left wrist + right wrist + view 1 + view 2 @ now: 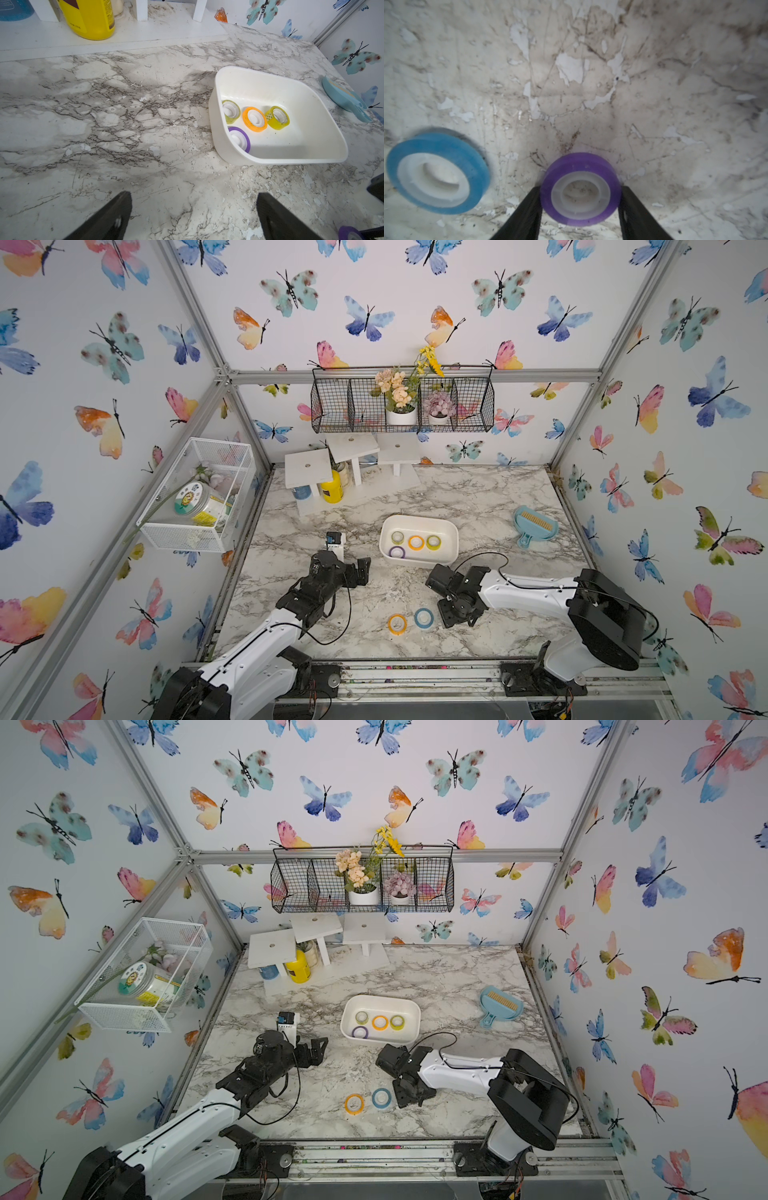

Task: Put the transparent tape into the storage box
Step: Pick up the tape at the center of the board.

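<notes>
Bench top [478,497] is scuffed marble print within butterfly-papered walls [395,302]; left gripper [194,196] gapes empty, right gripper [580,188] straddles purple tape [581,164], clamping unclear.

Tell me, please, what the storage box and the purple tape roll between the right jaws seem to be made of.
Storage box: probably plastic, smooth white walls with slight sheen, rounded corners. Purple tape roll: translucent tinted film, likely plastic, wound on a whitish, seemingly plastic core.

top views: high, both whole table [457,497] | wrist views: low, close
</notes>
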### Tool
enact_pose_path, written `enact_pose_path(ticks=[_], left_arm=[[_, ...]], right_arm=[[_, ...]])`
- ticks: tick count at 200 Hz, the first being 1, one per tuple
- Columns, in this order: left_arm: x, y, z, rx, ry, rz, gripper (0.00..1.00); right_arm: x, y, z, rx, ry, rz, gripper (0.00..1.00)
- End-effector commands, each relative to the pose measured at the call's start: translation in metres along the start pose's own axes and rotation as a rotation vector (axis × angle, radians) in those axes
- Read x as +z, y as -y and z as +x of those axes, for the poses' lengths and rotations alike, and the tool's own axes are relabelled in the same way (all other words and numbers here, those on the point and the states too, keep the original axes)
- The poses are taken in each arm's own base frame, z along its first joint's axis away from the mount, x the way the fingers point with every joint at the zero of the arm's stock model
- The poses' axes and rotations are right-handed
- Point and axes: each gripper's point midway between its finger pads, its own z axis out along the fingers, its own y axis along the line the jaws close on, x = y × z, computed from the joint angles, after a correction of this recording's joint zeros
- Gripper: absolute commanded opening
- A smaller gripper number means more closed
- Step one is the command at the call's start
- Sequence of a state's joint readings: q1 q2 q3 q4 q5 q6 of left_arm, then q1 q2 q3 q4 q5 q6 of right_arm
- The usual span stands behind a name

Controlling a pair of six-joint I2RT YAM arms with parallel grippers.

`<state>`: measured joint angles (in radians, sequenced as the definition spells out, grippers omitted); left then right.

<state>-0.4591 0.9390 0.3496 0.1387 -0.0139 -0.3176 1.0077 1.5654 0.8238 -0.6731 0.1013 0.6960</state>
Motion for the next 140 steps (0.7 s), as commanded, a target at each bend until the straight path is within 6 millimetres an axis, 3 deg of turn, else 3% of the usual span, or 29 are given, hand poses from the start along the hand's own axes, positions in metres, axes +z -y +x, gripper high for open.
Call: enact_pose_path(ticks=[1, 60, 140], left_arm=[[0.000, 0.001, -0.009, 0.009, 0.025, -0.002, 0.99], [-0.001, 0.000, -0.009, 0.010, 0.030, -0.005, 0.99], [-0.002, 0.000, -0.010, 0.009, 0.034, -0.007, 0.99]], right_arm=[[-0.001, 0.013, 0.007, 0.005, -0.008, 0.051, 0.59], [-0.033, 0.012, -0.013, -0.022, 0.072, 0.043, 0.60], [-0.074, 0.007, -0.089, -0.060, 0.198, 0.017, 0.60]])
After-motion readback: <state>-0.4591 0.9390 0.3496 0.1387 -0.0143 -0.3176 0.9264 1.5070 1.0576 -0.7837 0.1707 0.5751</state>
